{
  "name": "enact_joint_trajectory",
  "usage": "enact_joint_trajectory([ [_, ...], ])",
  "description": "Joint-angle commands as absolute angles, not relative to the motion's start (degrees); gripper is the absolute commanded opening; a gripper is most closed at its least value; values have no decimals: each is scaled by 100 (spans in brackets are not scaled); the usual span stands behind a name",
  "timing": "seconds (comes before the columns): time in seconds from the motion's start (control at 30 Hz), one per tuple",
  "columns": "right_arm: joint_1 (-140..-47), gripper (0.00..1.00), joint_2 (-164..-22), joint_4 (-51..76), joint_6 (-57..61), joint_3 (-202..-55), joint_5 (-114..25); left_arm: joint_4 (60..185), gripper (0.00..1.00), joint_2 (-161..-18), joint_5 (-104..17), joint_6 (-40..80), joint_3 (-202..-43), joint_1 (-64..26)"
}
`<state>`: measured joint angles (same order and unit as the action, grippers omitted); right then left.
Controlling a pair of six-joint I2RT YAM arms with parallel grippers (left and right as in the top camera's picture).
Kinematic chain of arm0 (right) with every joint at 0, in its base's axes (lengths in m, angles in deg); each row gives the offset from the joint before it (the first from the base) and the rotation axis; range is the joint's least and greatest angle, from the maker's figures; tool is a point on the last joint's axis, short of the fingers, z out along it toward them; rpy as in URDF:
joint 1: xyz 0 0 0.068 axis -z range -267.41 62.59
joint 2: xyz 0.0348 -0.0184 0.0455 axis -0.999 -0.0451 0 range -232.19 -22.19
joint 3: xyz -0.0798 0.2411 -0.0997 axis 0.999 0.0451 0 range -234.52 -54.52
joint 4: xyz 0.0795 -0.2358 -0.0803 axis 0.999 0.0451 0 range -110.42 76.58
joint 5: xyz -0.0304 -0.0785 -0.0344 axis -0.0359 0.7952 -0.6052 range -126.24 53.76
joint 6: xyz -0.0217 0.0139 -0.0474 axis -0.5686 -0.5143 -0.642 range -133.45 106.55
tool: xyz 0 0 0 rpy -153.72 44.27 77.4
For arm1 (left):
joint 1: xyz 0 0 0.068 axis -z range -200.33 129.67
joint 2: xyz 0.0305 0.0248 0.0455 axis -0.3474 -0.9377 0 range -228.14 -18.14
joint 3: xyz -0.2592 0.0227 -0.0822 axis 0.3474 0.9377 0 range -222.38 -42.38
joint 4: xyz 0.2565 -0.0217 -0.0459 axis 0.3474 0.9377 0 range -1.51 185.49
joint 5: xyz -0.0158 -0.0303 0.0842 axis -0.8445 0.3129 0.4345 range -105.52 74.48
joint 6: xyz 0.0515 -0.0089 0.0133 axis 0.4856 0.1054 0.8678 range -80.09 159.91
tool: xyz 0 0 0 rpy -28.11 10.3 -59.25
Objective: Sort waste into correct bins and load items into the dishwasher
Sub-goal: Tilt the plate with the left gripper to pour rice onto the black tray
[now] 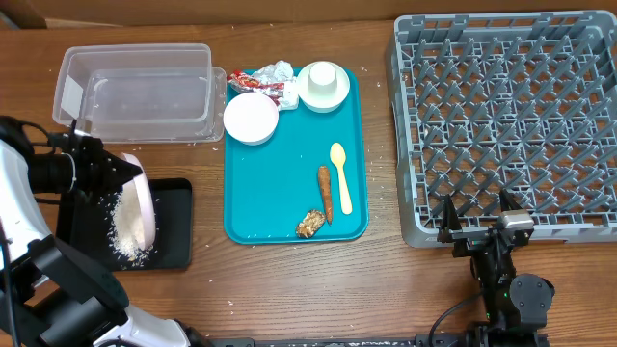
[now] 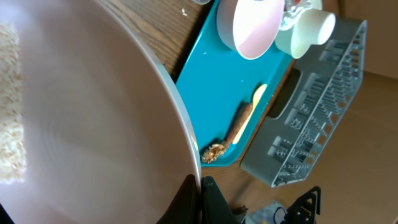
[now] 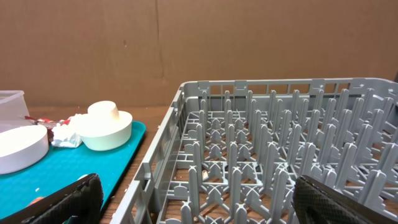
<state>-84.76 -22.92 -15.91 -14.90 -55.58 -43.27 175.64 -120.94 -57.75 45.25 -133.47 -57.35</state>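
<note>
Left gripper (image 1: 128, 172) pinched, right gripper (image 1: 477, 220) wide

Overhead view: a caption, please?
Left jaws grip a tilted plate over rice in the black tray; right jaws open near the rack.

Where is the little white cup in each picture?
Overhead: the cup sits at the teal tray's far end, top middle.
Left wrist: top right, at the tray's end.
Right wrist: left side, on a white bowl.
Shared landmark: the grey dish rack, beside the tray in all three.
</note>
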Motion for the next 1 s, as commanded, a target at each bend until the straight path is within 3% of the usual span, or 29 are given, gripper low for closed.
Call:
enact_joint_trajectory([
  [0.0,-8434,100,-2242,-1624,-1451,-5497,-4272,17630,4,-11965,-6223,4929,-13328,-5885],
  [0.97,-8434,100,-2242,-1624,-1451,-5497,-4272,18032,4,-11976,-6768,5417,-13328,-5982],
])
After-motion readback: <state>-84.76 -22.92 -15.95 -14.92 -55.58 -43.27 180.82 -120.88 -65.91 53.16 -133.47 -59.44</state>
